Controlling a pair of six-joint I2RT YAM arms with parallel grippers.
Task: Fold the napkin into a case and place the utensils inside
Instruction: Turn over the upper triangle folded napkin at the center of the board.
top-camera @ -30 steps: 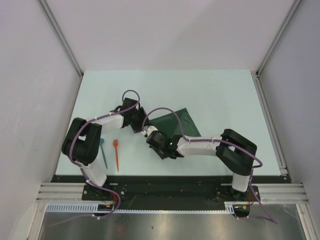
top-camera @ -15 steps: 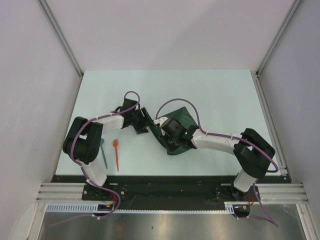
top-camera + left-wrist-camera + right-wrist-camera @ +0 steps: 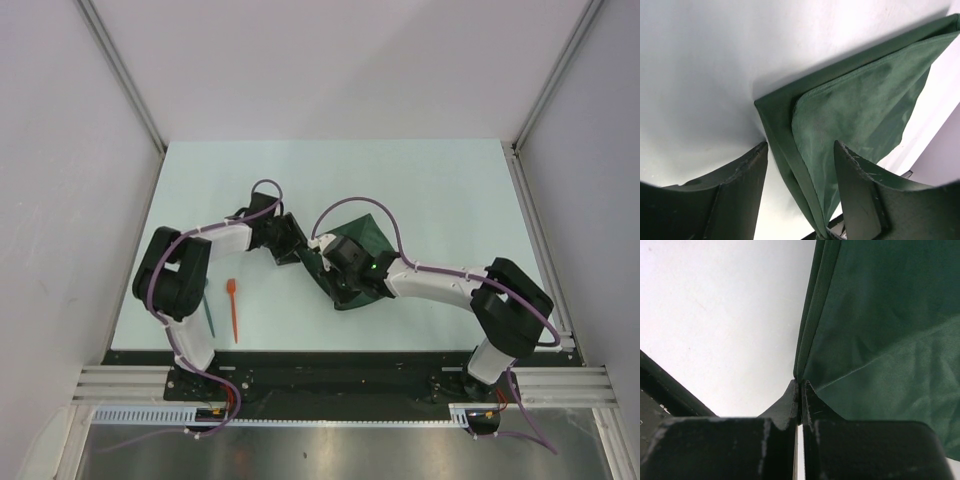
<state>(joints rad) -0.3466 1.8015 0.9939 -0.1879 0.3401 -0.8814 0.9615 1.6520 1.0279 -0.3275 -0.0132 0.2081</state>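
The dark green napkin [image 3: 364, 236] lies partly folded at the table's middle, under both grippers. My right gripper [image 3: 332, 264] is shut on the napkin's edge [image 3: 812, 335], with the cloth meeting its fingertips. My left gripper [image 3: 297, 251] is open at the napkin's left corner. In the left wrist view, the folded layers [image 3: 850, 110] run down between its spread fingers [image 3: 855, 190]. The orange-red utensil [image 3: 233, 309] lies on the table at the front left. The teal-green utensil [image 3: 209, 318] lies beside it, partly hidden by the left arm.
The pale table [image 3: 440, 190] is bounded by grey walls at the sides and back. A black rail [image 3: 330, 357] runs along the near edge. The left arm's elbow [image 3: 172, 275] hangs over the teal-green utensil's end.
My right gripper has lifted the napkin's edge a little, and the cloth now lies doubled. My left gripper has shifted right to the napkin's corner.
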